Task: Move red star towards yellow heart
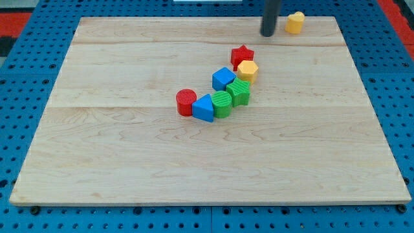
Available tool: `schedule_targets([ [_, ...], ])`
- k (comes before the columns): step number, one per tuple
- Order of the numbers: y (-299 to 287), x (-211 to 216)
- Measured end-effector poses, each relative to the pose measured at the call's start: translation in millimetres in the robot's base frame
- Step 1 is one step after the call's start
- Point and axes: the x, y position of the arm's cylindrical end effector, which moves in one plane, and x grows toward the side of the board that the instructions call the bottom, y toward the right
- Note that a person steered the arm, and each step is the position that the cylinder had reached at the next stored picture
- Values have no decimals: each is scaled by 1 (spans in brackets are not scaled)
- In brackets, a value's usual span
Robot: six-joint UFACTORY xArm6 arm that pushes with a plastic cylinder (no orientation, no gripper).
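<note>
The red star [242, 55] lies right of the board's middle, at the top end of a curved row of blocks. The yellow heart [295, 22] sits near the board's top edge, up and to the right of the star. My tip [268, 33] is the lower end of a dark rod near the top edge. It stands just left of the yellow heart and above and to the right of the red star, touching neither.
A yellow hexagon [247, 70] touches the star's lower side. Below it run a blue cube [224, 79], a green star [239, 92], a green cylinder [222, 103], a blue triangle [203, 108] and a red cylinder [185, 102]. The wooden board [129, 162] rests on blue pegboard.
</note>
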Motion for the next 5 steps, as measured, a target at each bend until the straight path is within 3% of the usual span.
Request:
schedule_targets([
  [2,-57,73],
  [4,-57,128],
  [5,-43,133],
])
